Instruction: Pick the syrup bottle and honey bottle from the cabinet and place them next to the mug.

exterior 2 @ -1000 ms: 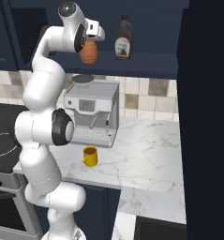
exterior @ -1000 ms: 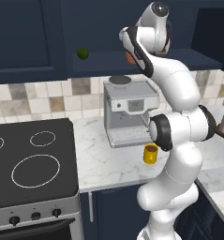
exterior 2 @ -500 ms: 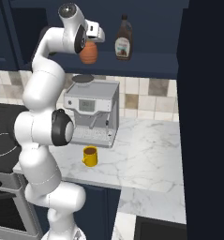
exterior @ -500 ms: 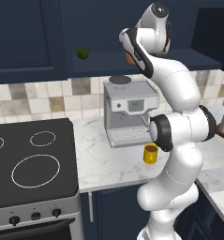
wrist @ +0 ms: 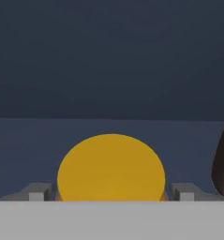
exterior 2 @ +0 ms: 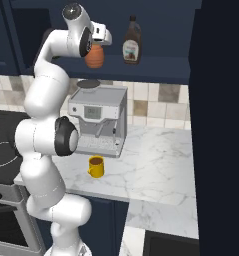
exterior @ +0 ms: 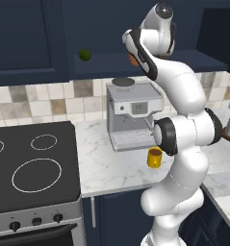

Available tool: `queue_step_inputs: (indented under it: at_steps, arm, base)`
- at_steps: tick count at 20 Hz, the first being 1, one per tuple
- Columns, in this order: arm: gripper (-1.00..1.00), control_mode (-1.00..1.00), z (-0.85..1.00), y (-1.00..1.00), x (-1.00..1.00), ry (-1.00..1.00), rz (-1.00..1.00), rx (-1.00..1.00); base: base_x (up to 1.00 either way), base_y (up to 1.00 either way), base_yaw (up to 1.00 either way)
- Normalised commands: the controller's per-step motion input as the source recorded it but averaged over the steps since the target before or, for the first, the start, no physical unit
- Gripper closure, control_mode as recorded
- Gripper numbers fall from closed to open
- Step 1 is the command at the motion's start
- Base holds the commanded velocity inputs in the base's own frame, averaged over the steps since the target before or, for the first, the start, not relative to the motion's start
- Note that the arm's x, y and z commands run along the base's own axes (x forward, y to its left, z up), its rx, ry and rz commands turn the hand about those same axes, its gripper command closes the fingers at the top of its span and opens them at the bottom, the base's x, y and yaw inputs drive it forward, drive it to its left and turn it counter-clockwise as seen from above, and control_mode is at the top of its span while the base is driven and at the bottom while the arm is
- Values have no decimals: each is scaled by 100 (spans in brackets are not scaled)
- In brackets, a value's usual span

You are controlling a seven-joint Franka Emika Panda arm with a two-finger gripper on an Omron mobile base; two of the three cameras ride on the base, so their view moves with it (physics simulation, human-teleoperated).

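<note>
The honey bottle (exterior 2: 95, 56) stands on the shelf of the cabinet (exterior 2: 156, 70), and the gripper (exterior 2: 98, 42) is seen poised directly over it, the hand being brought in from above because the shelf opening leaves the jar's top as the reachable side. In the hand view the yellow-orange lid (wrist: 111, 167) is framed squarely between the two fingers (wrist: 37, 192), which stand spread wide on either side of it; whether the sides of the jar are already touched cannot be told, and nothing is judged to be held yet. The fingers are set wide because the jar is squat and broad, so a generous span is needed before any squeeze. The syrup bottle (exterior 2: 132, 47) is left standing upright on the same shelf, just to the right in the right base view, and its dark edge is caught at the right margin of the hand view (wrist: 223, 161); the gap beside it is small enough that a careless lift could knock it. The mug (exterior 2: 96, 166) sits on the marble counter (exterior 2: 156, 165) in front of the coffee machine (exterior 2: 98, 120), well below the shelf, where both bottles are meant to be set down. The task is judged to be at its first grasp.
</note>
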Motion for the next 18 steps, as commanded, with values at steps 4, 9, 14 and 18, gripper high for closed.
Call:
queue_step_inputs:
  at_steps: [4, 9, 14, 18]
  arm:
    - [100, -100, 0, 0, -1, 0, 0, 0]
    - [100, -100, 0, 0, -39, -2, 0, 0]
    - [100, -100, 0, 0, -94, -7, 0, 0]
    - [100, -100, 0, 0, -100, -9, 0, 0]
  base:
    - [0, 0, 0]
    - [0, 0, 0]
    - [0, 0, 0]
    - [0, 0, 0]
